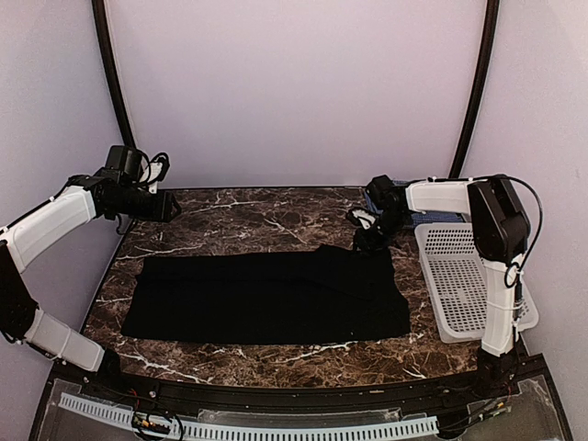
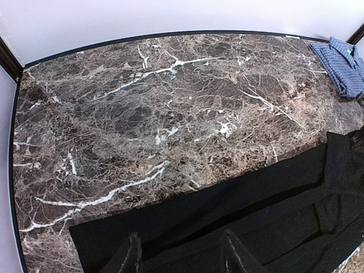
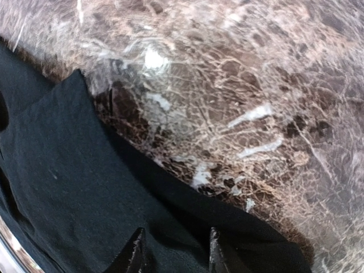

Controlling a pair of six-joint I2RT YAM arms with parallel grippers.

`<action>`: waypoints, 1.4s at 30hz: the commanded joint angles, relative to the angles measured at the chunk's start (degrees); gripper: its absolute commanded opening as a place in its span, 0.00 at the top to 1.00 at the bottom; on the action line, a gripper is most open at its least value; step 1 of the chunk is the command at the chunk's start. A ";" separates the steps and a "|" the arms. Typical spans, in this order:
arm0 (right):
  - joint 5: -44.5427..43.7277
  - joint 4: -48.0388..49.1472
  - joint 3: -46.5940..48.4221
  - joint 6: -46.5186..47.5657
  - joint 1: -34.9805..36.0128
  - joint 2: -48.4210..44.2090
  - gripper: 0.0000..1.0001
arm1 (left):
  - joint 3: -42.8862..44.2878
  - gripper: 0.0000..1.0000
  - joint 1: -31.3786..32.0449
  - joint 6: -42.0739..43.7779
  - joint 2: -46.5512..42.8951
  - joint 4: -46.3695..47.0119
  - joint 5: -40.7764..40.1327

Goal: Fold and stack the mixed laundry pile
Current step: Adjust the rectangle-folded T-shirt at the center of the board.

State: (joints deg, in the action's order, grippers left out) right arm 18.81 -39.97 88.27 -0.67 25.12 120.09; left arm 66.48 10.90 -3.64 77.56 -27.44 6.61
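Observation:
The black garment (image 1: pixel 266 296) lies spread flat in the middle of the marble table. It also shows in the left wrist view (image 2: pixel 273 210) and the right wrist view (image 3: pixel 68 170). The blue-and-white check shirt (image 1: pixel 434 219) lies folded at the back right, partly hidden behind the right arm; it is clearer in the left wrist view (image 2: pixel 341 65). My left gripper (image 1: pixel 173 208) hangs raised over the table's back left, open and empty (image 2: pixel 182 253). My right gripper (image 1: pixel 366 237) is low over the black garment's back right corner, open, with its tips just above the cloth (image 3: pixel 176 253).
A white perforated basket (image 1: pixel 459 285) stands along the right edge of the table (image 1: pixel 248 220), beside the right arm's base. Pale walls close in the back and sides. A white slotted strip runs along the near edge below the arms.

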 commanded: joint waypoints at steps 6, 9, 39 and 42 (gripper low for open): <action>1.72 -2.61 0.24 1.89 2.46 -2.04 0.98 | -0.82 0.53 0.35 0.57 -1.85 0.15 -0.33; 0.90 -3.86 0.23 1.44 3.47 -4.56 1.00 | -0.90 0.54 0.35 0.43 -2.32 0.05 -0.52; 2.06 -7.59 -14.36 -3.40 30.91 -20.99 1.00 | 1.72 0.51 0.27 -2.80 2.48 -10.92 -14.58; 2.17 -7.96 -15.36 -3.13 30.89 -22.00 1.00 | 1.85 0.52 0.28 -2.65 3.15 -12.70 -14.92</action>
State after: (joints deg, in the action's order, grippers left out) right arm 19.79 -46.74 74.50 -3.92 55.75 100.68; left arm 66.61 10.90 -6.44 80.16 -36.03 -6.50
